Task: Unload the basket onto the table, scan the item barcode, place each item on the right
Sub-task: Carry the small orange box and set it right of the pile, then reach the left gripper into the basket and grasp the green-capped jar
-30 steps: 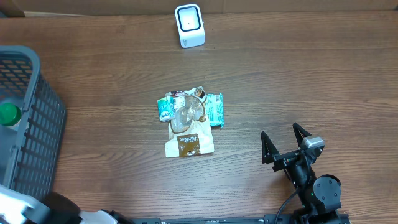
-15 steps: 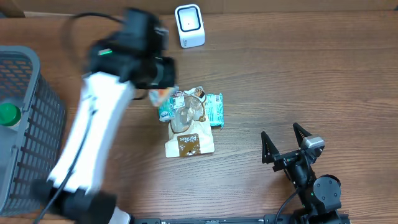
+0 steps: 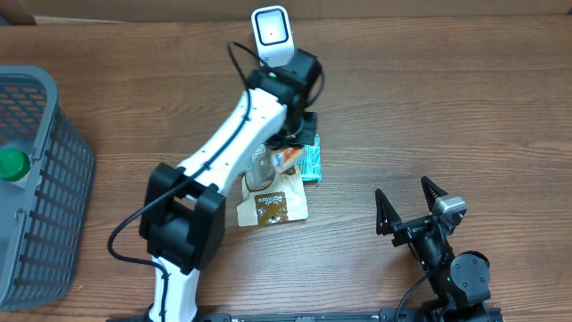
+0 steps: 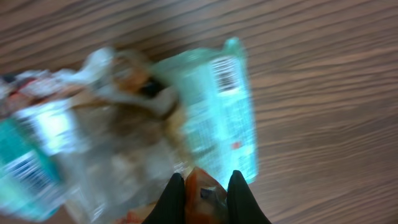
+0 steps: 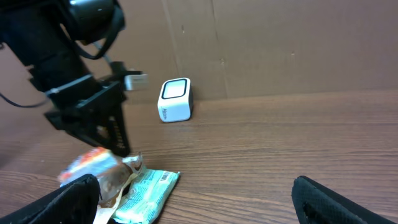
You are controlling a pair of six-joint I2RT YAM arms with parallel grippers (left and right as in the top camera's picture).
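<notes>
A grey basket [image 3: 54, 179] stands at the left edge of the desk [image 3: 447, 107]. Inside it lies something with a green cap [image 3: 12, 165]. The desk is of brown wood, and a cardboard wall [image 5: 280, 43] runs behind its far edge, where the white scanner [image 3: 273, 34] stands. In the middle of the desk lies a heap of snack packets [image 3: 273, 204]. One teal packet [image 4: 217, 118] shows its barcode [image 4: 225, 73] upward. The left arm [image 3: 223, 143] reaches from the near edge over the heap. The left claw [image 4: 206, 176] points down, pinched on an orange packet [image 4: 202, 190]. The right claw [image 3: 413, 207] sits by the near right corner, fingers wide apart, holding nothing.
</notes>
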